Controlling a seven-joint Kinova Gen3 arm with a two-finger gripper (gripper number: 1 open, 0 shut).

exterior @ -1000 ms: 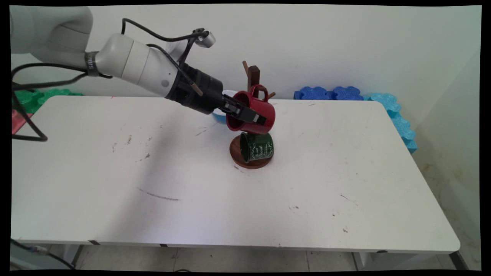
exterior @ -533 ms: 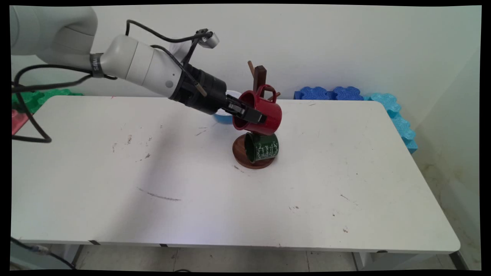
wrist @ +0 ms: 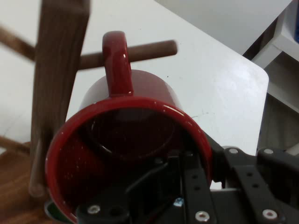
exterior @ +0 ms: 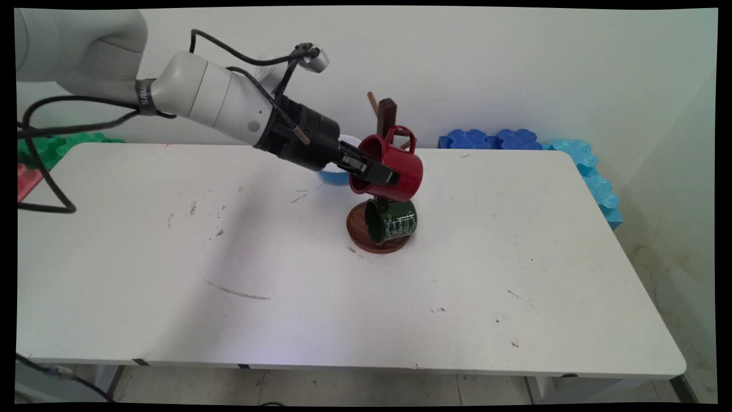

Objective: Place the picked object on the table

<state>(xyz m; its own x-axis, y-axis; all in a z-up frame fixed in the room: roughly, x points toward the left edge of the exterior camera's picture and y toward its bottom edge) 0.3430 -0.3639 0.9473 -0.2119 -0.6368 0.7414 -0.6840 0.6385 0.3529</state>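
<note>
Surface (exterior: 171, 297), white and scuffed, carries everything here, and the wooden mug stand (exterior: 387, 117) near its middle toward the wall serves as the landmark. The arm (exterior: 217, 103) reaches in from the left of the stand, black cables (exterior: 51, 114) trailing from it. Blue foam tiles (exterior: 494, 139) lie to the right of the stand along the wall, with paler blue ones (exterior: 595, 180) running down that edge; green tiles (exterior: 40, 146) lie far to its left.

The red mug (exterior: 394, 171) hangs tipped on its side against the stand's post, mouth toward the arm, its handle (wrist: 117, 63) looped over a peg (wrist: 149, 49) in the hand view. The jaws of the gripper (exterior: 374, 173) are closed on the mug's rim, one finger inside and one outside the wall.

A green mug (exterior: 394, 220) with white lettering hangs just below the red one, over the stand's round base (exterior: 360, 237). A small blue and white bowl (exterior: 337, 171) sits just behind and left of the stand, mostly hidden by the gripper.

Doing this well would seem to call for keeping the handle seated fully on the peg before letting go, with a steady hold so the stand does not rock and the green mug is not bumped.
</note>
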